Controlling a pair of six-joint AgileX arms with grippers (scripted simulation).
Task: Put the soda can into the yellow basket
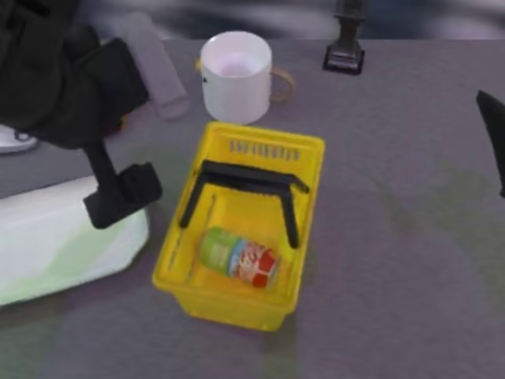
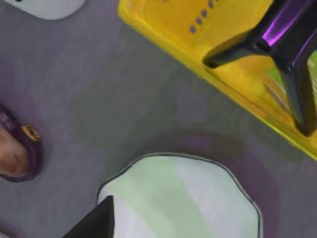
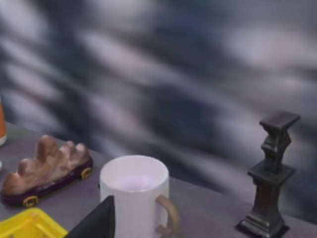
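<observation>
Bright yellow rectangular plastic basket with slotted sides (image 1: 293,278) standing on the grey table (image 1: 394,237), near the middle of the top view. Black hinged handle (image 1: 246,189) folded down across the basket opening. Small cylindrical soda can with silver top, red-and-white label and lime-green lower part (image 1: 238,257) lying on its side on the basket floor, at the end of the basket away from the mug, partly under the handle. No gripper touching the can.

Left gripper (image 1: 120,196) hanging just off the basket's left wall, above the edge of a pale white-and-green rounded object (image 1: 55,245) lying on the table left of the basket. Finger spacing of the left gripper: cannot tell. In the left wrist view, one yellow basket wall (image 2: 198,59) and the black handle (image 2: 292,54) visible beyond the pale rounded object (image 2: 188,198), with a grey strip of table (image 2: 99,99) between them.

Right arm parked well to the right of the basket, only a dark sliver (image 1: 493,134) showing at the top view's right edge. Claw state of the right gripper: cannot tell.

White ceramic mug with a tan handle (image 1: 235,75) standing upright just behind the basket's far end. Dark pedestal-shaped figure (image 1: 345,47) behind and to the right of the basket. In the right wrist view, white mug (image 3: 134,198), dark pedestal figure (image 3: 270,173), and a brown toy on a dark wheeled base (image 3: 47,168) beyond a basket corner (image 3: 27,224).
</observation>
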